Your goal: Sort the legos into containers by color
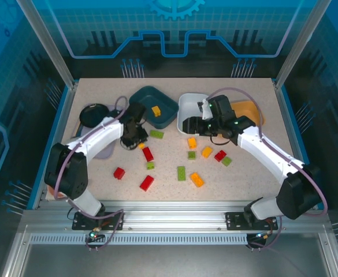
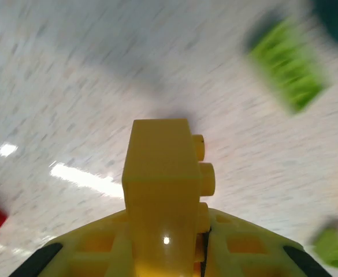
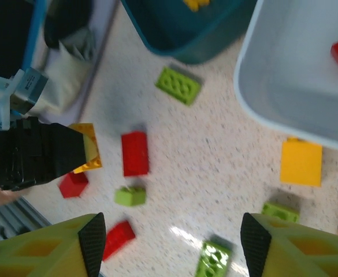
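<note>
Legos (image 1: pixel 181 173) lie scattered on the table (image 1: pixel 244 179) before the trays. One yellow brick (image 2: pixel 160 173) is pinched in my left gripper (image 2: pixel 167 245), close over the tabletop near the dark teal tray (image 1: pixel 145 101). It seems light, rigid and slick, so I squeeze its studs and underside. My right gripper (image 3: pixel 169 242) hangs spread wide, empty, beside the white tray (image 3: pixel 296 69).

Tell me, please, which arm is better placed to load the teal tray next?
Left: the left gripper holds a yellow brick beside the teal tray; the right gripper is open by the white tray.
</note>
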Controlling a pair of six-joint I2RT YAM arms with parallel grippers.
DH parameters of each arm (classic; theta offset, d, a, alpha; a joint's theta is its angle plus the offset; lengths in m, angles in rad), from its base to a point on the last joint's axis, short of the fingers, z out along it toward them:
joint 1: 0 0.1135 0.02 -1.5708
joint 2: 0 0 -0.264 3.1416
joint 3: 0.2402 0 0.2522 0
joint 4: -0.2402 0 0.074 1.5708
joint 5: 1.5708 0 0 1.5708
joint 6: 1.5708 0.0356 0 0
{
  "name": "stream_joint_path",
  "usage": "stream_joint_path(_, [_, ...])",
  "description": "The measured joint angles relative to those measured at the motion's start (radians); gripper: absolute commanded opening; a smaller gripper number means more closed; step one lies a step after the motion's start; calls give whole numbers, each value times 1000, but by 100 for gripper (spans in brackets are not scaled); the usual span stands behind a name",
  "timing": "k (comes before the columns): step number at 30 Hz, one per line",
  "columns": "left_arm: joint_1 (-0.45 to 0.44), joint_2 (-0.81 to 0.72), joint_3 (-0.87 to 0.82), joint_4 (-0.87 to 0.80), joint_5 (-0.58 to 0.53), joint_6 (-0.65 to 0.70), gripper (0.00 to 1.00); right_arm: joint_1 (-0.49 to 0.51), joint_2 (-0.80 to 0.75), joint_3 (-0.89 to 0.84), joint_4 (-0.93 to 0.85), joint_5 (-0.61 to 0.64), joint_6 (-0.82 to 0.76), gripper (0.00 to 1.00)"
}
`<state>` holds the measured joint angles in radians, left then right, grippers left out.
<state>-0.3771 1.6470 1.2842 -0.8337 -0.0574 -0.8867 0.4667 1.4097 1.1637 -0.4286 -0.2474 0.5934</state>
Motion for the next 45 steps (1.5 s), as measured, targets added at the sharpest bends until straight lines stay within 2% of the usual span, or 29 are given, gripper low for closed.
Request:
stream_joint_path(6, [56, 252, 396, -4, -14, 24, 26, -41, 10, 8, 101, 27, 36, 68])
stream_joint_path(13, [116, 634, 856, -85, -35, 27, 26, -82, 63, 71, 98, 56, 44, 68])
stream_joint_path(17, [141, 789, 1032, -137, -51, 29, 28, -97, 63, 73, 74, 56, 47, 67])
stream_joint_path(24, [163, 869, 1068, -205, -51, 20, 36, -124, 63, 73, 14, 63, 46, 67])
stream_joint_path(29, [163, 869, 1067, -238, -51, 15, 55, -141, 63, 73, -3, 67, 46, 68])
stream_joint_path(36, [162, 846, 1029, -257, -58, 29, 58, -142, 63, 73, -10, 67, 47, 68])
stream_joint_path(45, [162, 715, 846, -252, -63, 51, 66, -142, 63, 72, -27, 71, 46, 67])
